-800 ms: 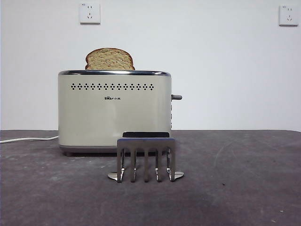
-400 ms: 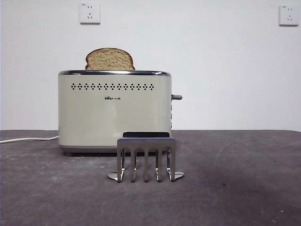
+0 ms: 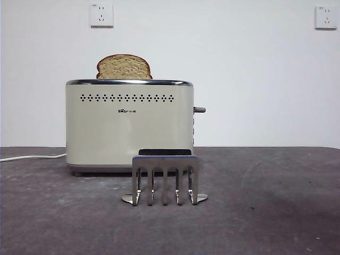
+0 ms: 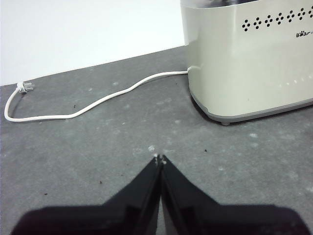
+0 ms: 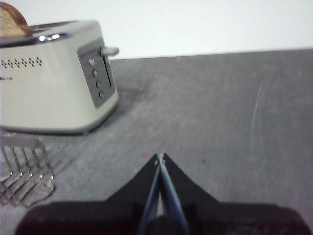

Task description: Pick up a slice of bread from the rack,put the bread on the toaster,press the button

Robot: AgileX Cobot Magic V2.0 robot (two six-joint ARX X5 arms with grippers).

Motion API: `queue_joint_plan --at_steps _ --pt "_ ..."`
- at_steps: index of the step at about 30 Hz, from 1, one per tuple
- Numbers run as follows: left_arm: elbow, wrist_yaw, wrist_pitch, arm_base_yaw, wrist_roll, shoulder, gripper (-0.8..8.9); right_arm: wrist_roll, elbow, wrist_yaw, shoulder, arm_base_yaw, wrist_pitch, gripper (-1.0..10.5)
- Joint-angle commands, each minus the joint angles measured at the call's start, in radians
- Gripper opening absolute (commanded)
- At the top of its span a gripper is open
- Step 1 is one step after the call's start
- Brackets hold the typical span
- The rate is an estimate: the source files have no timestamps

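Observation:
The slice of bread (image 3: 124,67) stands upright in a slot of the cream toaster (image 3: 129,127), its rounded top sticking out above the chrome rim; it also shows in the right wrist view (image 5: 13,21). The steel rack (image 3: 165,179) stands empty in front of the toaster. The lever button (image 3: 199,110) juts from the toaster's right end, high up, and shows in the right wrist view (image 5: 110,51). My left gripper (image 4: 159,158) is shut and empty over the table left of the toaster (image 4: 249,58). My right gripper (image 5: 160,157) is shut and empty, right of the toaster and rack (image 5: 23,169).
A white power cord (image 4: 88,105) with its plug lies loose on the grey table to the toaster's left. Two white wall sockets (image 3: 101,14) sit high on the back wall. Neither arm shows in the front view.

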Motion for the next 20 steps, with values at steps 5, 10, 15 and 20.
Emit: queue_joint_plan --at_steps 5,10,15,20 --pt "-0.014 -0.001 0.001 0.003 -0.01 -0.002 -0.04 0.035 -0.01 0.027 -0.004 0.0 -0.024 0.0" --pt "-0.014 -0.001 0.001 0.003 -0.01 -0.002 -0.04 0.045 -0.01 0.027 -0.004 0.001 -0.019 0.0" --pt "-0.014 -0.001 0.001 0.003 -0.01 -0.002 -0.04 0.045 -0.01 0.027 -0.004 0.001 -0.019 0.0" --pt "-0.014 -0.001 0.001 0.003 -0.01 -0.002 -0.04 0.045 -0.01 0.027 -0.004 0.001 -0.019 0.0"
